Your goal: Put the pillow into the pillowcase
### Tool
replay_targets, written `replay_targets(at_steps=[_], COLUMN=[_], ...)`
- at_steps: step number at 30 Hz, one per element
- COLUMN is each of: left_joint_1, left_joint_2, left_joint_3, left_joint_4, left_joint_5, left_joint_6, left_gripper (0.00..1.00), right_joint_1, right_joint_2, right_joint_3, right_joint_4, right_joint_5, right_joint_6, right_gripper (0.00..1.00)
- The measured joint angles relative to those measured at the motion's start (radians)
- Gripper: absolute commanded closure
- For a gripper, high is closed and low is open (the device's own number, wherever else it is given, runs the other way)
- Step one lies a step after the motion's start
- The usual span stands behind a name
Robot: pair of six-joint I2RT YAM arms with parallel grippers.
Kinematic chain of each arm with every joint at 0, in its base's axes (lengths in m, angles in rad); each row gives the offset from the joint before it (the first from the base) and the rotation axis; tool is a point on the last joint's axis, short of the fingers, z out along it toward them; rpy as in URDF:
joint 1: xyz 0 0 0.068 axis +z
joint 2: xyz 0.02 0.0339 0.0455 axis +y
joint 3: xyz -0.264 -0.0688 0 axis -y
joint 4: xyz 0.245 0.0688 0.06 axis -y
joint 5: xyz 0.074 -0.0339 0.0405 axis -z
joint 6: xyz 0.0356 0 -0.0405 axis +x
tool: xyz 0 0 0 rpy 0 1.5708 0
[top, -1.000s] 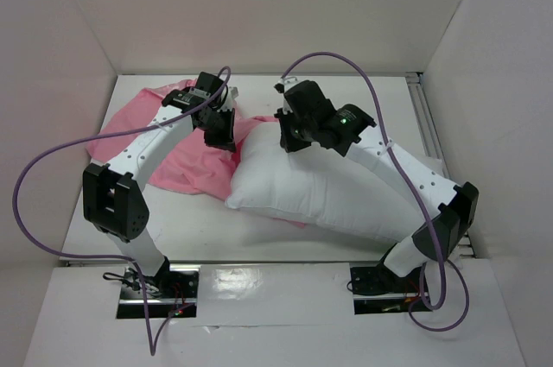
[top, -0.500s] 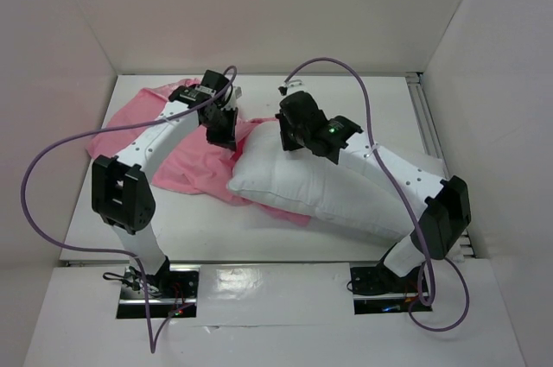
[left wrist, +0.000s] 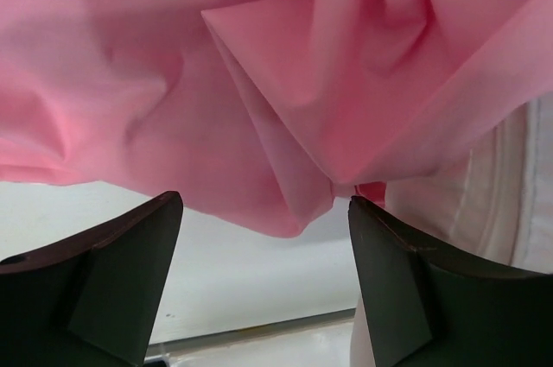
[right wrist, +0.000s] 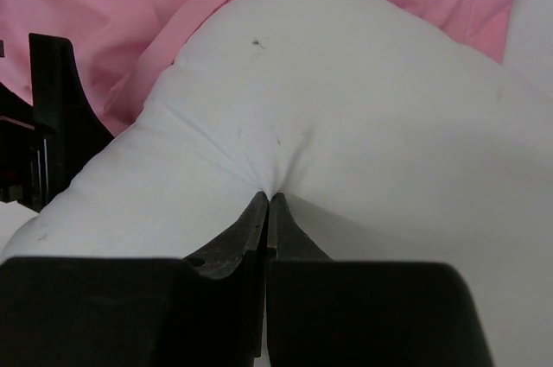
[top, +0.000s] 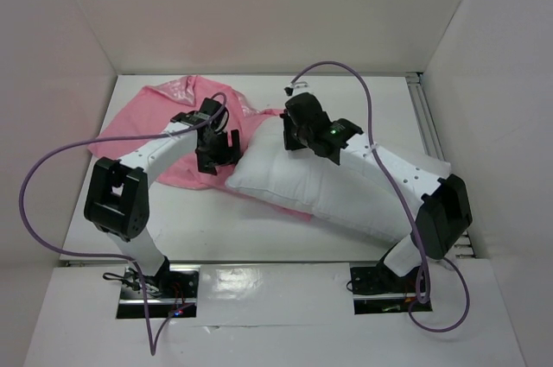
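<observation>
Across the table (top: 259, 242), top view: the pillowcase (top: 160, 129) is bunched from the centre out to 10 o'clock. The pillow (top: 328, 190) lies from the centre toward 4 o'clock.

The pillow's 4 o'clock end is mostly covered by the right arm (top: 406, 181); one corner shows past the elbow. A sliver of pink shows under the pillow's near edge, so that edge rests on the cloth. The mouth of the pillowcase cannot be made out in any view. From above, the tips of the right claw are hidden by its own wrist housing.

Left claw (left wrist: 263, 211): jaws spread wide, gripping nothing. Its wrist view shows folds of pink cloth hanging just ahead of the jaws, with one pointed fold dipping toward the gap. Contact with either jaw cannot be told. The white pillow edge is cut off at 3 o'clock of that view.

Right claw (right wrist: 266, 203): jaws clenched on a small tuck of the pillow's white cover near its 10 o'clock end. The fabric puckers into the pinch. Pink cloth lies beyond the pillow at 12 o'clock of the right wrist view. A dark shape at 9 o'clock there is cut off and not identifiable.
</observation>
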Motion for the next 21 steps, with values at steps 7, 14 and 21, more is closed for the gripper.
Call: replay_targets(at_steps=[7, 14, 21], left_joint_1=[-0.002, -0.005, 0.002], left_joint_2=[0.015, 0.126, 0.135], left_joint_3=[-0.024, -0.020, 0.003], left_joint_4=[0.103, 0.174, 0.175], left_joint_5=[0.050, 0.050, 0.040], left_joint_6=[-0.019, -0.048, -0.042], left_gripper=[0.13, 0.77, 1.00], right_joint_1=[-0.023, -0.032, -0.063], right_joint_2=[-0.001, -0.002, -0.020], right_joint_3=[0.000, 0.000, 0.000], right_joint_4=[0.003, 0.003, 0.003], right_joint_5=[-0.024, -0.036, -0.068], right_joint_6=[-0.001, 0.000, 0.000], right_gripper=[1.00, 1.00, 1.00])
